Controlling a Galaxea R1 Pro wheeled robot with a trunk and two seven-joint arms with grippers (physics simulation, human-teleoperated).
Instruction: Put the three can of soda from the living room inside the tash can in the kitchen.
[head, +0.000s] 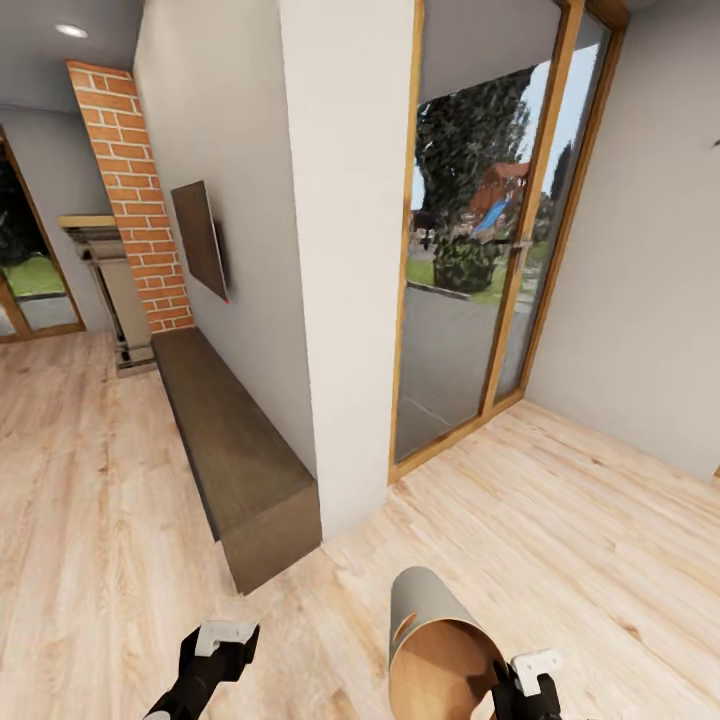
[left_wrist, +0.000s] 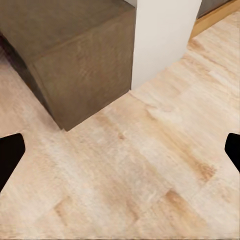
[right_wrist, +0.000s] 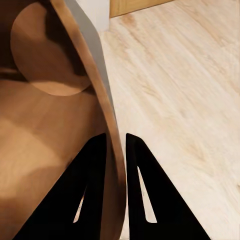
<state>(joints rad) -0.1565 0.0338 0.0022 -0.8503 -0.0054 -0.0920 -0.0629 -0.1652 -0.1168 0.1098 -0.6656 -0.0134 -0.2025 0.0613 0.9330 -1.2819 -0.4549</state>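
- The tash can (head: 432, 640): one bin, carried tipped over low above the pale wood floor (head: 560, 520), long axis slanting up and away, open mouth toward the robot, brown inside showing.
- Right gripper (right_wrist: 116, 142): both fingers pinch the bin's rim, one inside, one outside.
- Left gripper (head: 226, 638): fingers spread wide, holding nothing.
- One dark low bench (head: 235, 450) along the white wall; its far end is probably at the brick fireplace.

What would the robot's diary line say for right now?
right tool: clamped on trash can wall | left tool: open, empty | below: wood floor
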